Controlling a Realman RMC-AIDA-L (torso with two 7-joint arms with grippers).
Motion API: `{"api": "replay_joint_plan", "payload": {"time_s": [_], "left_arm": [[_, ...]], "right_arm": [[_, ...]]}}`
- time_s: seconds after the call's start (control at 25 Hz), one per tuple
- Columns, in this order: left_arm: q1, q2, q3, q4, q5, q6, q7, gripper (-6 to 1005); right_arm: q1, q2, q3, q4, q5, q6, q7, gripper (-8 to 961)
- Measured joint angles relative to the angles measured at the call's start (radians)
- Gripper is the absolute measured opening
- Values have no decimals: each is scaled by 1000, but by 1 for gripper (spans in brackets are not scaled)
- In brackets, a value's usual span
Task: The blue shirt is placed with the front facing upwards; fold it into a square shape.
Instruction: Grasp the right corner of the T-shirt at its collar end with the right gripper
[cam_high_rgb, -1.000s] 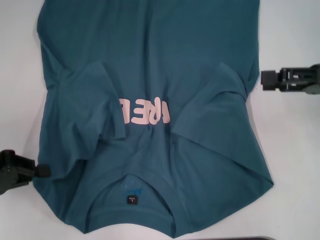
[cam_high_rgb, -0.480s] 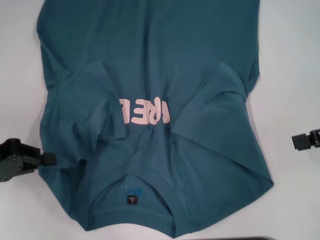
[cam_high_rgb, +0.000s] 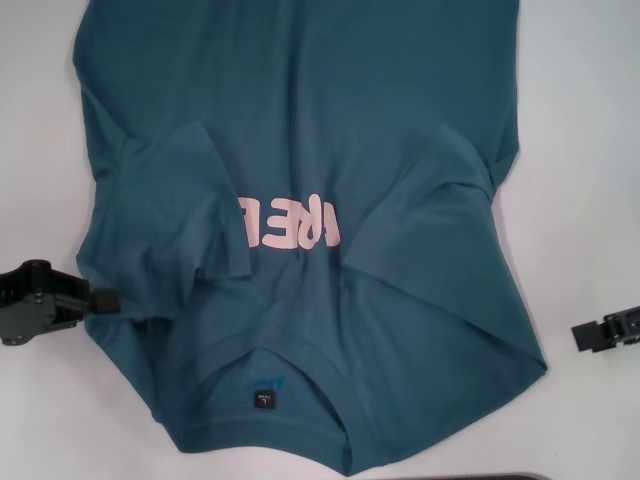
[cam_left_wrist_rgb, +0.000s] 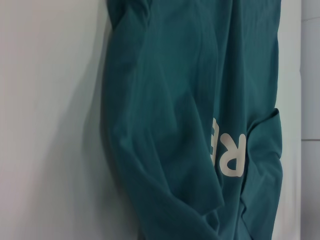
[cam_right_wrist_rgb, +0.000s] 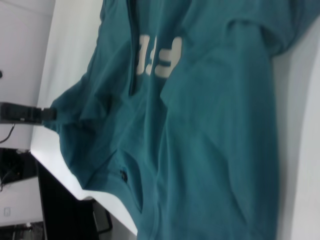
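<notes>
Left gripper (cam_high_rgb: 100, 299) at 9 o'clock, tip touching the shirt (cam_high_rgb: 300, 130) edge; its fingers are closed, holding cloth. Right gripper (cam_high_rgb: 583, 336) at 3 o'clock, off the cloth; fingers unclear. Shirt flat mid-desk (cam_high_rgb: 590, 90), sleeves folded in, collar nearest. Suggest pinching both shoulder corners level, lifting evenly.

White table (cam_high_rgb: 590, 120) fills the head view's edges under even light; dark floor (cam_right_wrist_rgb: 60, 210) beyond its edge, bottom right of centre
</notes>
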Motion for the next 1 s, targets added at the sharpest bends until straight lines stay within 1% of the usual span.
{"api": "replay_joint_plan", "payload": {"time_s": [0.2, 0.44, 0.68, 0.84, 1.0], "left_arm": [[0, 0, 0, 2, 0, -4, 0, 31], [0, -1, 1, 2, 6, -10, 1, 32], [0, -1, 2, 2, 7, -14, 1, 31], [1, -1, 2, 2, 8, -16, 1, 31], [1, -1, 1, 2, 8, -16, 1, 31]], "right_arm": [[13, 28, -1, 2, -48, 22, 23, 730], [20, 44, -1, 1, -63, 57, 78, 730], [22, 68, -2, -2, -64, 87, 101, 730], [24, 77, -11, 2, -65, 102, 103, 730], [24, 80, -22, 0, -65, 106, 104, 730]]}}
